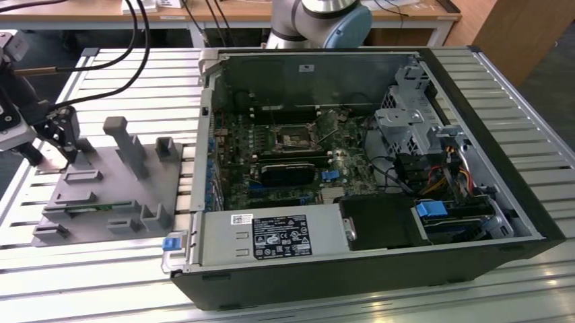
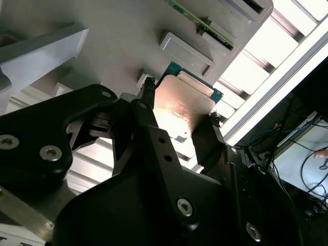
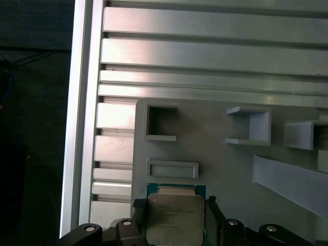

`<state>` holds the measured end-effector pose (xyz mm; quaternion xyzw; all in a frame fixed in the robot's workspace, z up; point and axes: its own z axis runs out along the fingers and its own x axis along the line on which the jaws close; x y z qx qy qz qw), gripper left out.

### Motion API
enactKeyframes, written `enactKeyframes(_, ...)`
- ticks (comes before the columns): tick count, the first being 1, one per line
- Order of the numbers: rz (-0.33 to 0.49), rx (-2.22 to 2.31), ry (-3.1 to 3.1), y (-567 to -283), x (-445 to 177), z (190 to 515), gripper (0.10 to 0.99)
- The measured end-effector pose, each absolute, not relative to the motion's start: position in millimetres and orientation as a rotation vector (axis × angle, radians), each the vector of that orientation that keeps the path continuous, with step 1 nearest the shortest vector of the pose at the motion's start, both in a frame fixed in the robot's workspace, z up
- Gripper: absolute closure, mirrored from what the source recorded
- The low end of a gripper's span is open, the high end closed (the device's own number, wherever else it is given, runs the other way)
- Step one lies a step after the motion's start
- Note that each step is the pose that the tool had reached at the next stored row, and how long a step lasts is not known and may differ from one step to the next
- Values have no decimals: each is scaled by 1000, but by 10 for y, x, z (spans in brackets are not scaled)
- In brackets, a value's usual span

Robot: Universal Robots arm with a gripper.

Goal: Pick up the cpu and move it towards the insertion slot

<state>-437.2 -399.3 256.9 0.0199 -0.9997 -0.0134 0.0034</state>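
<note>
black claw (image 2: 181, 101) clasping cpu (image 3: 174, 218), flat silvery square

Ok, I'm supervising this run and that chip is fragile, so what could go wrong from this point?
The gripper pinches the cpu only by two opposite edges, so it could tilt or slip out. The grey fixture posts stand close beside it in the exterior view and might snag the gripper. The insertion slot lies inside the computer case, whose side wall the chip could strike.
</note>
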Motion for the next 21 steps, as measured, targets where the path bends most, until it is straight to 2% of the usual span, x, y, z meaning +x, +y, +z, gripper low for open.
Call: enactKeyframes(21, -42, 62, -3134, -3993, -4372, 2610, 545)
